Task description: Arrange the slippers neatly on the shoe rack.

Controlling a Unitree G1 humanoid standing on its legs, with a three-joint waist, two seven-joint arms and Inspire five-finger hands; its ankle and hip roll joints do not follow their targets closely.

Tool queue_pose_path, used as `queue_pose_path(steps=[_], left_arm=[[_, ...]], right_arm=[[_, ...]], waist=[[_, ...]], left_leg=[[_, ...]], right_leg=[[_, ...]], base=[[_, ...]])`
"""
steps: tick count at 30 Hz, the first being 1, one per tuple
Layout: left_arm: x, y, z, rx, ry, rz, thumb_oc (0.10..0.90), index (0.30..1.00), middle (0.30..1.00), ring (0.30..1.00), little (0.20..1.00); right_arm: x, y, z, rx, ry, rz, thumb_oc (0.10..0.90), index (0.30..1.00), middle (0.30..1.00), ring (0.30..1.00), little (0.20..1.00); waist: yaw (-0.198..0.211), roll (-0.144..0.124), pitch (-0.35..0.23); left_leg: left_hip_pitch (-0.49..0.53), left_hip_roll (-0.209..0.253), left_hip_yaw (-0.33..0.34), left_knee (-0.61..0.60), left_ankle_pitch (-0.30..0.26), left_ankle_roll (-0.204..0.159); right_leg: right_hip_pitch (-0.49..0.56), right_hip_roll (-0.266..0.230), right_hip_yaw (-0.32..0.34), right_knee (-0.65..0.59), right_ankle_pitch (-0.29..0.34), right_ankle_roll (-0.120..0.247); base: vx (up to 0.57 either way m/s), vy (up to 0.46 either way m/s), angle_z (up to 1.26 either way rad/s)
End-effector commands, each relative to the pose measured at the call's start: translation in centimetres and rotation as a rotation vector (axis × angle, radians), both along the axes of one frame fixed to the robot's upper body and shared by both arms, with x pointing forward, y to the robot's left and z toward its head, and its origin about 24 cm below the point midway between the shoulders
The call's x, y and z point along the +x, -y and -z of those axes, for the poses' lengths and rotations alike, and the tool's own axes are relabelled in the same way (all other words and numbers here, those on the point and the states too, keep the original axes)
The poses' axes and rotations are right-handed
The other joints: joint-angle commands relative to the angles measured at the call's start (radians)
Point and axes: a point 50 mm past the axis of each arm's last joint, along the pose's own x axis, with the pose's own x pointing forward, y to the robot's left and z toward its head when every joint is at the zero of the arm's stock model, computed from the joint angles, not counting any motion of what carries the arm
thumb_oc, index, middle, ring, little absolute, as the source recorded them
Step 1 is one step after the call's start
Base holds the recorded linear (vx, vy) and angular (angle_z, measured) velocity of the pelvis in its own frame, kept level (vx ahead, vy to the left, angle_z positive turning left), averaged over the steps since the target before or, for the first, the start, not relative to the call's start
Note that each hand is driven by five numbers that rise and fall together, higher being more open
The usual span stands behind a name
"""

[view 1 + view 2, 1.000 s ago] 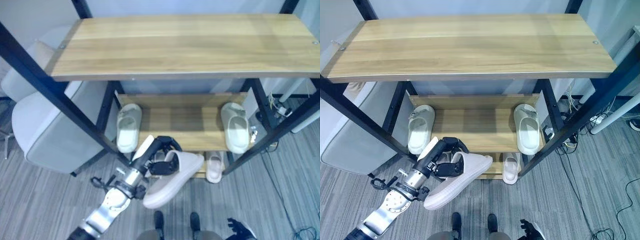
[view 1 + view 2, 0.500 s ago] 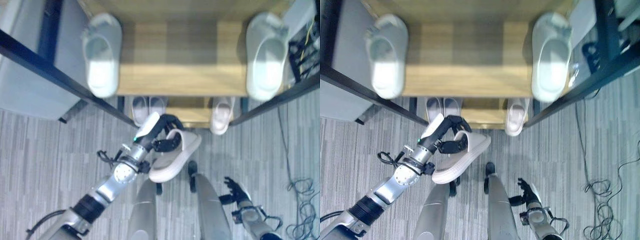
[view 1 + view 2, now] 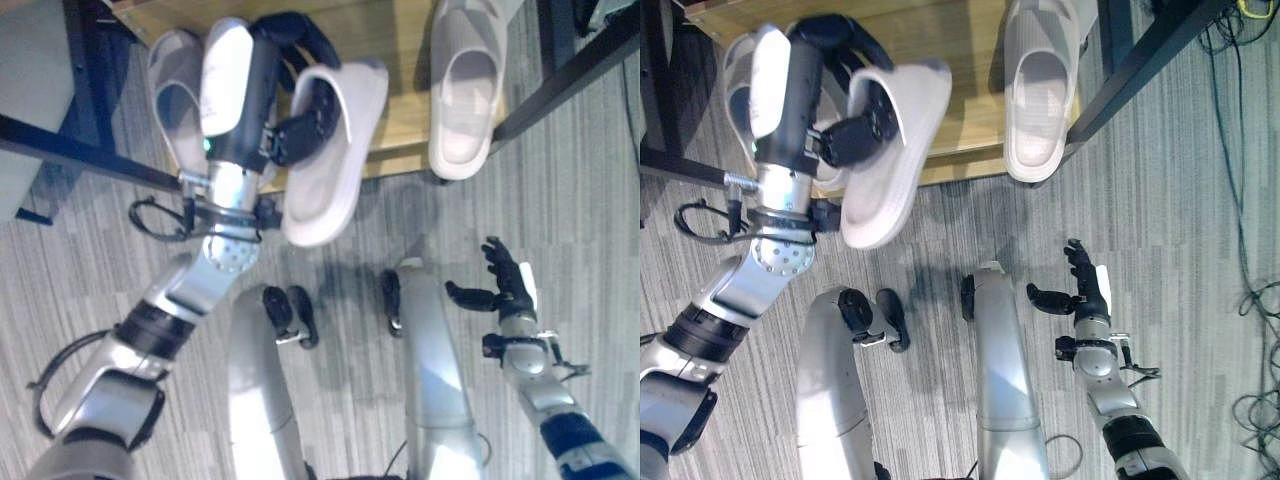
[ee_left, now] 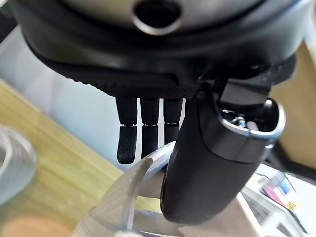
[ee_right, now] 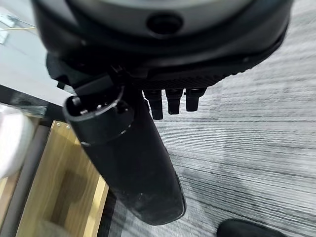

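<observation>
My left hand (image 3: 250,95) is shut on a pale slipper (image 3: 330,150), its fingers curled round the strap; the toe end reaches over the front of the lowest wooden shelf (image 3: 395,45) and the heel hangs over the floor. In the left wrist view the thumb (image 4: 212,163) presses on the slipper's strap (image 4: 118,207). A second pale slipper (image 3: 465,90) lies on the shelf's right end, heel past the edge. A third one (image 3: 170,80) lies at the left end, partly hidden behind my hand. My right hand (image 3: 505,285) hangs open low over the floor at the right.
Black rack bars cross at the upper right (image 3: 565,80) and the left (image 3: 70,140). A grey padded seat (image 3: 30,90) stands left of the rack. Grey plank floor (image 3: 560,200) lies in front of the shelf.
The camera has tipped down and closer to the lowest shelf. My left hand has carried the slipper forward, from in front of the shelf's edge to partly over it.
</observation>
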Motion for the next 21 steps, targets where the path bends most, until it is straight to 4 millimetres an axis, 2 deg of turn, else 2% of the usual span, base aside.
queue_pose_path(steps=[1,2,6,8,10,12,13,17,21], left_arm=[[-1.5,0.2,-6.7,-0.058,0.315,-0.021,0.400,0.300,0.300,0.300,0.300],[-1.3,-0.1,-8.0,-0.059,0.342,-0.055,0.400,0.300,0.300,0.300,0.300],[-0.9,-0.2,-8.5,-0.044,0.350,-0.082,0.400,0.300,0.300,0.300,0.300],[-0.2,-0.2,-8.5,-0.044,0.330,-0.114,0.400,0.300,0.300,0.300,0.300],[0.2,-0.2,-8.4,-0.043,0.313,-0.120,0.400,0.300,0.300,0.300,0.300],[0.7,-0.1,-8.8,-0.037,0.299,-0.139,0.400,0.300,0.300,0.300,0.300],[0.7,0.0,-8.8,-0.037,0.299,-0.138,0.400,0.300,0.300,0.300,0.300],[1.5,1.8,-9.6,0.023,0.270,-0.130,0.400,0.300,0.300,0.300,0.300],[1.8,2.6,-10.0,0.044,0.261,-0.124,0.400,0.300,0.300,0.300,0.300]], right_arm=[[-1.3,-0.1,-2.1,0.011,0.163,-0.025,0.800,0.900,0.900,0.900,0.900],[-1.3,-0.2,-2.6,0.012,0.181,-0.041,0.800,0.900,0.900,0.900,0.900],[-2.0,-0.3,-2.4,0.004,0.176,-0.055,0.800,0.900,0.900,0.900,0.900],[-2.6,-0.5,-2.2,0.004,0.168,-0.082,0.800,0.900,0.900,0.900,0.900],[-2.8,-0.6,-2.0,0.009,0.159,-0.087,0.800,0.900,0.900,0.900,0.900],[-3.0,-0.4,-1.8,0.006,0.147,-0.095,0.800,0.900,0.900,0.900,0.900],[-3.0,-0.4,-1.8,0.007,0.147,-0.095,0.800,0.900,0.900,0.900,0.900],[-2.9,0.5,-2.7,0.034,0.171,-0.097,0.800,0.900,0.900,0.900,0.900],[-2.9,0.8,-3.0,0.042,0.183,-0.092,0.800,0.900,0.900,0.900,0.900]], waist=[[-0.044,0.018,-0.060],[-0.059,0.016,-0.020],[-0.066,0.012,-0.016],[-0.078,-0.002,-0.016],[-0.081,-0.011,-0.016],[-0.090,-0.035,-0.016],[-0.090,-0.036,-0.016],[-0.117,-0.071,-0.016],[-0.126,-0.080,-0.016]], left_leg=[[-0.035,0.027,-0.096,0.135,-0.133,-0.021],[-0.048,0.027,-0.122,0.219,-0.159,-0.026],[-0.048,0.032,-0.141,0.289,-0.198,-0.031],[-0.048,0.034,-0.158,0.373,-0.230,-0.029],[-0.048,0.035,-0.162,0.402,-0.242,-0.026],[-0.048,0.039,-0.162,0.459,-0.269,-0.024],[-0.048,0.038,-0.161,0.458,-0.269,-0.024],[-0.048,0.039,-0.140,0.499,-0.284,-0.023],[-0.048,0.039,-0.130,0.500,-0.284,-0.024]], right_leg=[[-0.007,-0.046,0.036,0.127,-0.149,0.096],[-0.007,-0.046,0.045,0.204,-0.170,0.104],[-0.007,-0.051,0.057,0.274,-0.207,0.110],[-0.007,-0.062,0.067,0.347,-0.232,0.116],[-0.007,-0.063,0.074,0.372,-0.241,0.121],[-0.007,-0.073,0.087,0.418,-0.265,0.128],[-0.007,-0.074,0.088,0.417,-0.265,0.129],[-0.007,-0.090,0.116,0.464,-0.278,0.126],[-0.007,-0.095,0.131,0.473,-0.281,0.123]], base=[[0.18,-0.015,0.03],[0.15,0.005,0.02],[0.11,0.020,-0.05],[0.08,0.034,-0.03],[0.05,0.020,-0.02],[0.03,0.024,-0.05],[0.01,0.015,-0.05],[-0.01,0.001,-0.08],[-0.01,-0.010,0.05]])
